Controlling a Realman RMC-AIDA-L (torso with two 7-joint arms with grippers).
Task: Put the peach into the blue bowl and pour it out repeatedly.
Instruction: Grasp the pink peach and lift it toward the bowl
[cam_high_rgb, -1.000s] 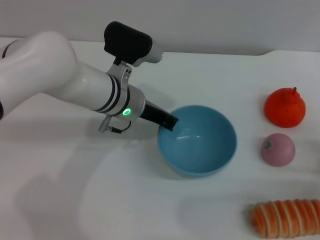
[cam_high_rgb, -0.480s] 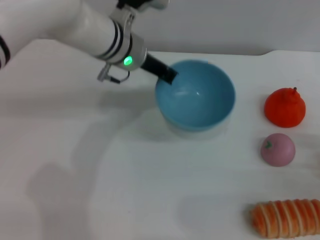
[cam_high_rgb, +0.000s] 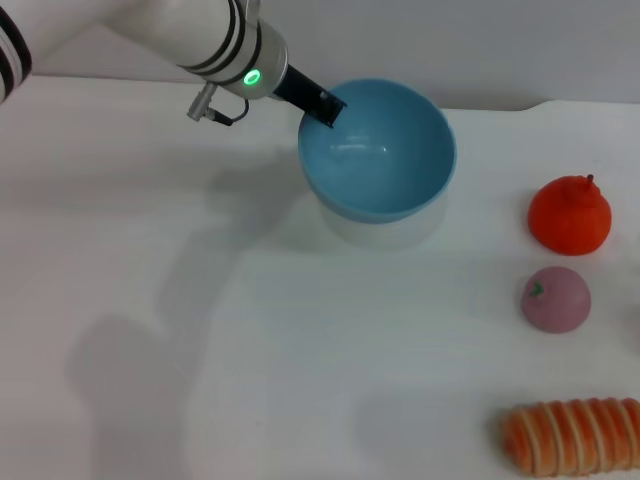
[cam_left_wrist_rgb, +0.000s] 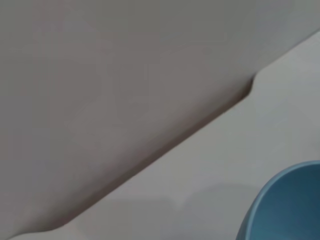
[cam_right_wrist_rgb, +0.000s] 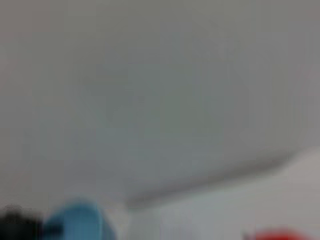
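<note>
head overhead, wrists share blue bowl (cam_high_rgb: 378, 150)

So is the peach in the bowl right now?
No, the peach sits on the table, well apart from the empty bowl held up by the left gripper.

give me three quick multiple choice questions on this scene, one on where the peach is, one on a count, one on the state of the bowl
1. Where is the peach?
A. inside the blue bowl
B. on the table, between the orange-red fruit and the striped bread roll
C. in the left gripper

2. How many loose items lie on the table at the right side?
A. one
B. three
C. five

3. What state is the blue bowl in?
A. upside down on the table
B. lying flat with the peach in it
C. empty, held by its rim off the table

Answers: 1 B, it sits below the orange-red fruit and above the striped bread roll. 2 B, those three. 3 C, the left gripper pinches the rim and a shadow lies beneath the bowl.
</note>
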